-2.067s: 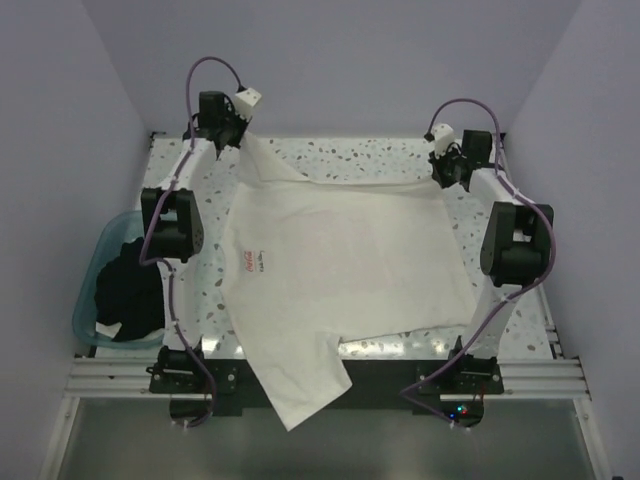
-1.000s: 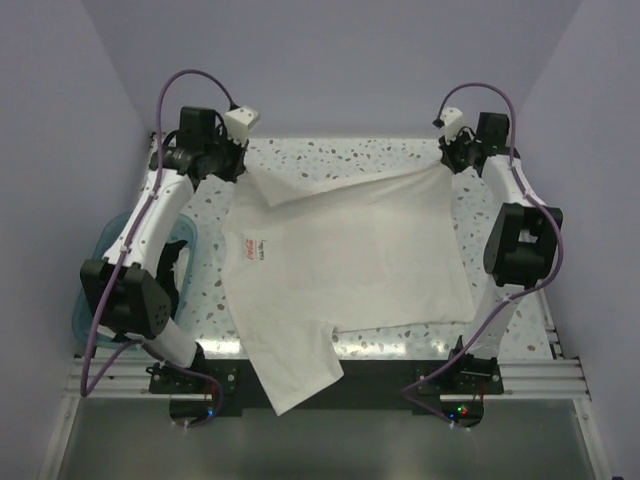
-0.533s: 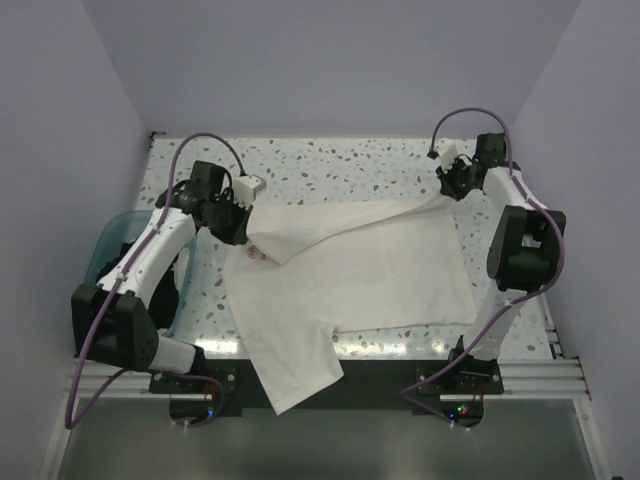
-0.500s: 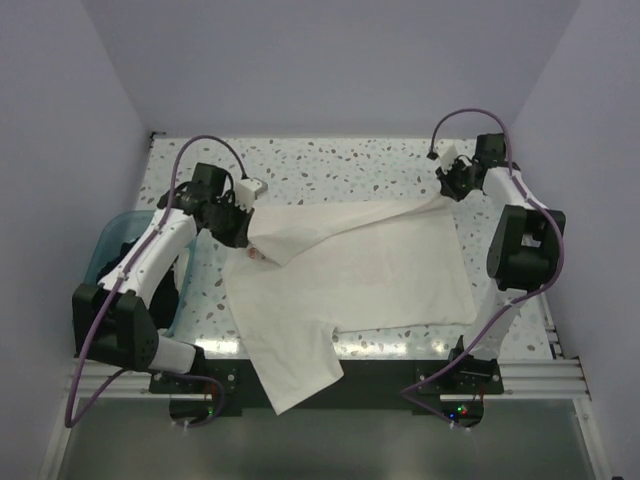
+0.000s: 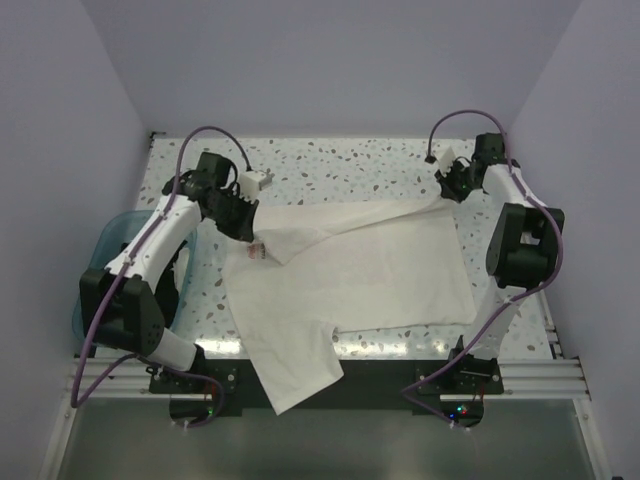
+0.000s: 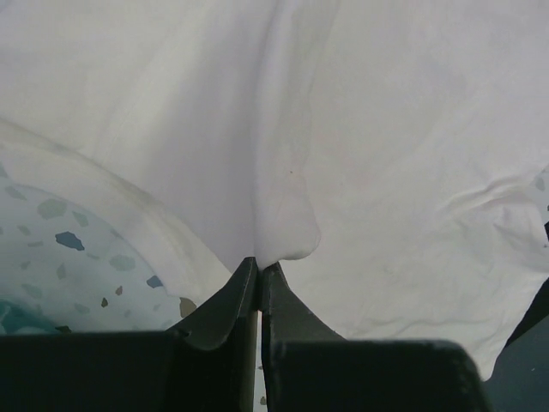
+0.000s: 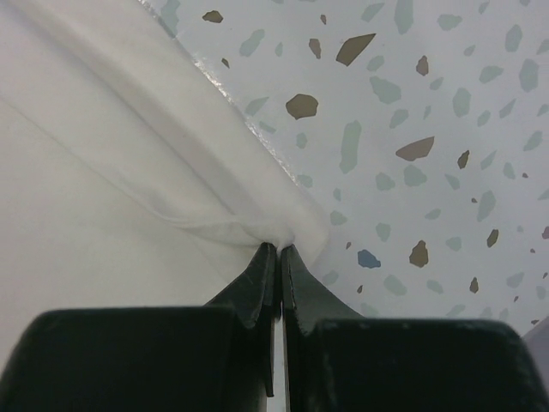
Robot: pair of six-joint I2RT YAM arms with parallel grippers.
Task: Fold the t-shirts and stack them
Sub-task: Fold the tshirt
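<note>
Sleeve: one sleeve (image 5: 298,372) hangs off the near edge of the table (image 5: 340,165), between my two arm bases.
T-shirt: the white t-shirt (image 5: 370,270) lies spread over the middle of the table, reaching from my left arm across to my right arm.
Long axis: it runs left to right. The sleeve end, with a small red print (image 5: 255,252), points to my left, and the straight edge points to my right.
Left gripper: my left gripper (image 6: 259,271) is pinched tight on a fold of the white cloth. It sits over the shirt's left end, just beyond the red print.
Flap: the far left corner is doubled over onto the shirt under my left gripper.
Right gripper: my right gripper (image 7: 279,252) is squeezed onto the shirt's far right corner, low over the speckled tabletop.
Tub: a teal tub (image 5: 92,290) sits on the table's left side, partly behind my left arm.
Change: a second ago my left gripper held its corner up at the far left of the table. Now it is nearer, and the cloth is folded back. My right gripper has come only a little nearer.
</note>
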